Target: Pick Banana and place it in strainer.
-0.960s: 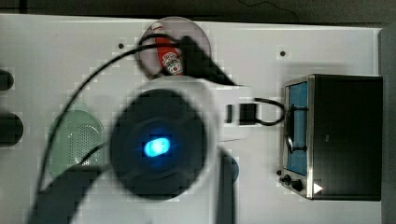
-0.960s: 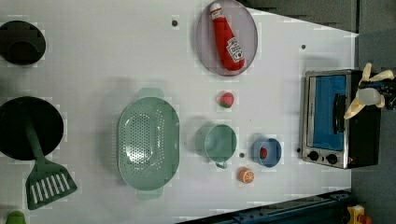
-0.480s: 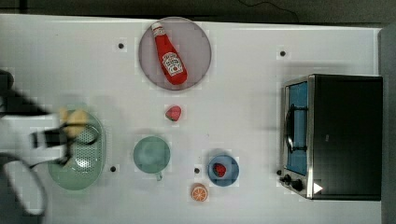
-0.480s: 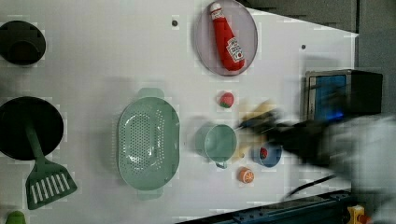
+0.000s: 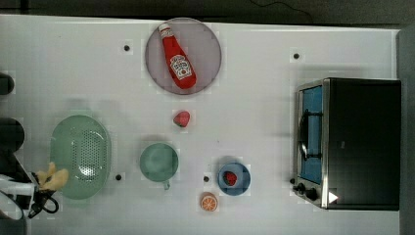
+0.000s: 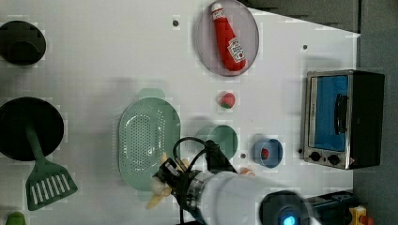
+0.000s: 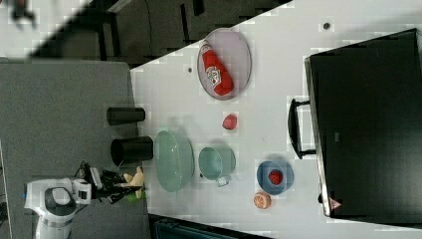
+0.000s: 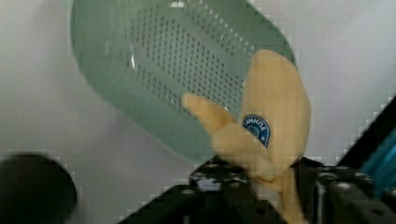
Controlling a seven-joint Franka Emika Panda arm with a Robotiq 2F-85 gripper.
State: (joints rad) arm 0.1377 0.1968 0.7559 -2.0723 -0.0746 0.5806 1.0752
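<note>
The banana (image 8: pixel 275 112), a pale-yellow bunch with a blue sticker, sticks out from between the fingers of my gripper (image 8: pixel 275 186), which is shut on its stem end. The mint-green strainer (image 8: pixel 177 79) with its field of tiny holes lies just beyond the banana. In the top view the banana (image 5: pixel 53 178) hangs over the strainer's (image 5: pixel 80 156) lower-left rim, and the gripper (image 5: pixel 40 190) is just outside the rim. The left view shows the gripper (image 6: pixel 170 177) at the strainer's (image 6: pixel 148 140) lower edge. In the right view the banana (image 7: pixel 135 178) is left of the strainer (image 7: pixel 173 159).
A green cup (image 5: pixel 158 162) stands right of the strainer in the top view. Further right are a blue bowl (image 5: pixel 234 178), an orange slice (image 5: pixel 209 201), a strawberry (image 5: pixel 181 119), a ketchup bottle (image 5: pixel 178 56) on its plate and a toaster oven (image 5: pixel 352 142). A black pan and green spatula (image 6: pixel 47 183) lie left of the strainer in the left view.
The arm has carried the banana across the table, from high above the middle past the green cup to the strainer's rim.
</note>
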